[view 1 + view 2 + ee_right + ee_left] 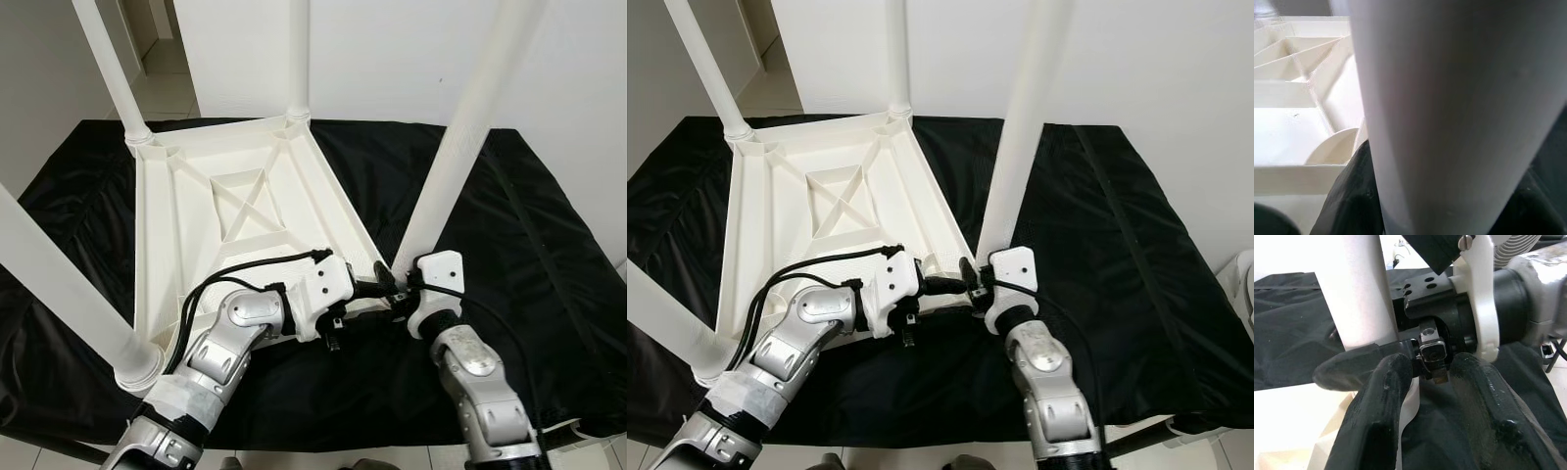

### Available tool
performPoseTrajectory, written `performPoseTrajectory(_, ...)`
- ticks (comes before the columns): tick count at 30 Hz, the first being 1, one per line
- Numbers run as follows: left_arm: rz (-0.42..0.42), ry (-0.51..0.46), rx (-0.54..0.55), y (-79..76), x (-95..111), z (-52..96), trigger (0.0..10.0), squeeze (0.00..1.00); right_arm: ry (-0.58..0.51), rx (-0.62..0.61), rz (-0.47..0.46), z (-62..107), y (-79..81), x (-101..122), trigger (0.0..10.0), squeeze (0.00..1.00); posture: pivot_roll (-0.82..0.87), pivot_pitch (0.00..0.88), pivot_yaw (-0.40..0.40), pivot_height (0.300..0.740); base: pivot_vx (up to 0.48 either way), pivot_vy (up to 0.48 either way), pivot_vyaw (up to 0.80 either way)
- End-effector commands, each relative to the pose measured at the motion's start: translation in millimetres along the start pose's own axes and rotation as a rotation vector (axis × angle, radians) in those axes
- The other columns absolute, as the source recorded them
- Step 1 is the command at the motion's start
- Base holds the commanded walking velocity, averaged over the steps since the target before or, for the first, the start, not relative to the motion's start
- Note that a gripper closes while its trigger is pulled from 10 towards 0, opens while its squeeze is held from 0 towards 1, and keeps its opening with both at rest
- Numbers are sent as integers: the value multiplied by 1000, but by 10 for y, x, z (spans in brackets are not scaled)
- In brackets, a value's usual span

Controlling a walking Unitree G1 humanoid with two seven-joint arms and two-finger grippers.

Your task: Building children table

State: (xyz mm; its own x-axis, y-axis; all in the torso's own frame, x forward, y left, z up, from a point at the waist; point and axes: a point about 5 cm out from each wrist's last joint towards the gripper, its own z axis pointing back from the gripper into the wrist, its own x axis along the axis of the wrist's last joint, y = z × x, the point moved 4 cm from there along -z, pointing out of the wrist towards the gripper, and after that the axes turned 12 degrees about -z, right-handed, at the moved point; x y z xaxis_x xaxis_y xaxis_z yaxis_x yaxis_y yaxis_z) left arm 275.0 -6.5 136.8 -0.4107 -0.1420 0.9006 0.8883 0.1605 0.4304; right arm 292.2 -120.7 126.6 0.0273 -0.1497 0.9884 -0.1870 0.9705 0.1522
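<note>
White plastic children's table top (220, 220) flipped underside-up on black cloth-covered surface (534, 245) so leg sockets face up. Right jaws (404, 284) pinching base of white round plastic leg (460, 147), steadying it upright in near corner socket. Left jaws (377, 286) spread, just beside same leg base, touching right jaws, likely bracing

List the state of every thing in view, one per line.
Tabletop: upside down on the black cloth.
Near-right leg: upright at its corner.
Other three legs: upright in their sockets.
Right claw: shut on the near-right leg's base.
Left claw: at that base, grip unclear.
</note>
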Motion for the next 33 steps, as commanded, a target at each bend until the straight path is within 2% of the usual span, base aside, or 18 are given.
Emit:
performPoseTrajectory(1, -3, 16, 5, 13, -35, 8, 10000, 0, 21, 8, -17, -7, 133, -52, 0, 0, -69, 0, 9, 740, 0, 0, 0)
performPoseTrajectory(2, -3, 20, 7, 13, -41, 17, 10000, 0, 3, -66, -36, 1, 136, -53, 0, 0, -64, 0, 5, 740, 0, 0, 0)
performPoseTrajectory(5, -3, 21, 9, 11, -43, 22, 10000, 0, -8, -122, -49, 10, 133, -58, 0, 0, -63, 0, 2, 740, 0, 0, 0)
performPoseTrajectory(6, -3, 21, 16, 14, -40, 26, 10000, 0, -49, -168, -49, 15, 155, -16, 0, 0, -61, 0, 0, 740, 0, 0, 0)
performPoseTrajectory(11, -2, 19, 19, 17, -38, 26, 10000, 0, -76, -174, -47, 20, 161, 29, 0, 0, -64, 0, 1, 740, 0, 0, 0)
performPoseTrajectory(12, -2, 19, 18, 15, -38, 26, 10000, 0, -83, -177, -47, 28, 154, 47, 4510, 0, -65, 0, 2, 740, 0, 0, 0)
performPoseTrajectory(14, -2, 19, 18, 15, -38, 26, 10000, 0, -83, -177, -47, 28, 154, 47, 4510, 0, -65, 0, 2, 740, 0, 0, 0)
performPoseTrajectory(15, -7, 18, 15, 22, -37, 27, 10000, 0, -110, -155, -42, 57, 139, 94, 10000, 929, -65, 0, 4, 740, 0, 0, 0)
performPoseTrajectory(18, -10, 17, 14, 27, -36, 29, 10000, 0, -122, -148, -38, 70, 138, 113, 10000, 929, -65, 0, 4, 740, 0, 0, 0)
performPoseTrajectory(19, -13, 16, 12, 31, -32, 35, 10000, 0, -134, -139, -47, 87, 138, 134, 10000, 1000, -63, 0, 5, 740, 0, 0, 0)
performPoseTrajectory(25, -16, 8, 2, 38, -18, 90, 10000, 0, -205, -153, -45, 193, 54, 247, 10000, 1000, -63, 0, 9, 740, 0, 0, 0)
performPoseTrajectory(26, -14, 3, 0, 46, -7, 107, 10000, 0, -222, -150, -45, 231, 41, 266, 10000, 553, -63, 0, 9, 740, 0, 0, 0)
performPoseTrajectory(27, -14, 3, 0, 46, -7, 107, 10000, 0, -222, -150, -45, 231, 41, 266, 10000, 553, -63, 0, 9, 740, 0, 0, 0)
performPoseTrajectory(28, -4, -5, -3, 53, 5, 123, 10000, 0, -226, -143, -54, 262, 34, 262, 10000, 0, -63, 0, 8, 740, 0, 0, 0)
performPoseTrajectory(31, -2, -8, -4, 62, 15, 142, 10000, 0, -234, -131, -55, 308, 37, 261, 10000, 0, -63, 0, 11, 740, 0, 0, 0)
performPoseTrajectory(33, 6, -14, 3, 85, 27, 182, 10000, 0, -235, -98, -55, 399, 59, 242, 10000, 0, -65, 0, 19, 740, 0, 0, 0)
